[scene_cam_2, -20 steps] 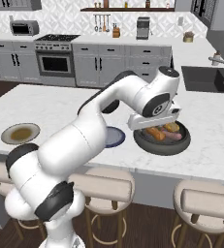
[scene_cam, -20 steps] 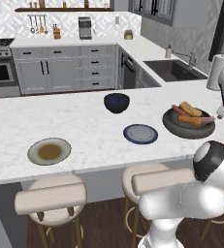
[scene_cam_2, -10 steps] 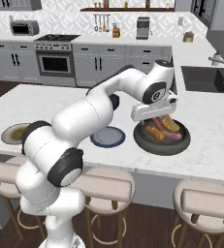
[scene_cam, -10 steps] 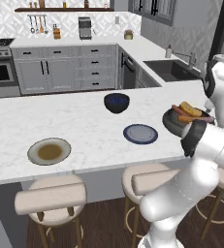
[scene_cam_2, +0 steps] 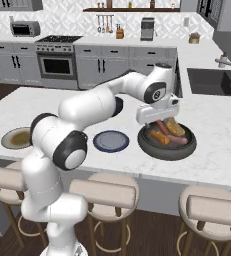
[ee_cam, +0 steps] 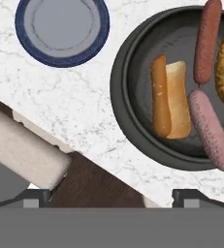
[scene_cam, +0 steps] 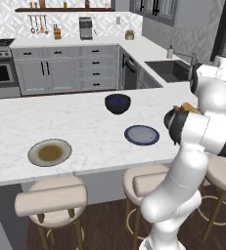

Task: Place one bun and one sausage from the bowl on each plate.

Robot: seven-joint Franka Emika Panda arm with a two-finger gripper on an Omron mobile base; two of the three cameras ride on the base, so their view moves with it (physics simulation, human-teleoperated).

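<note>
Jaws spread wide and empty, hovering above the bowl (scene_cam_2: 167, 141) — likely lining up on the bun (ee_cam: 179, 99) (sausages (ee_cam: 207, 40) beside it) — blue-grey plate (ee_cam: 61, 30) at ten o'clock on the surface (ee_cam: 79, 106).

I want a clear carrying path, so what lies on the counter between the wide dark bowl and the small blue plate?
Nothing: in the hand view, bare white marble separates the bowl from the blue plate.
</note>
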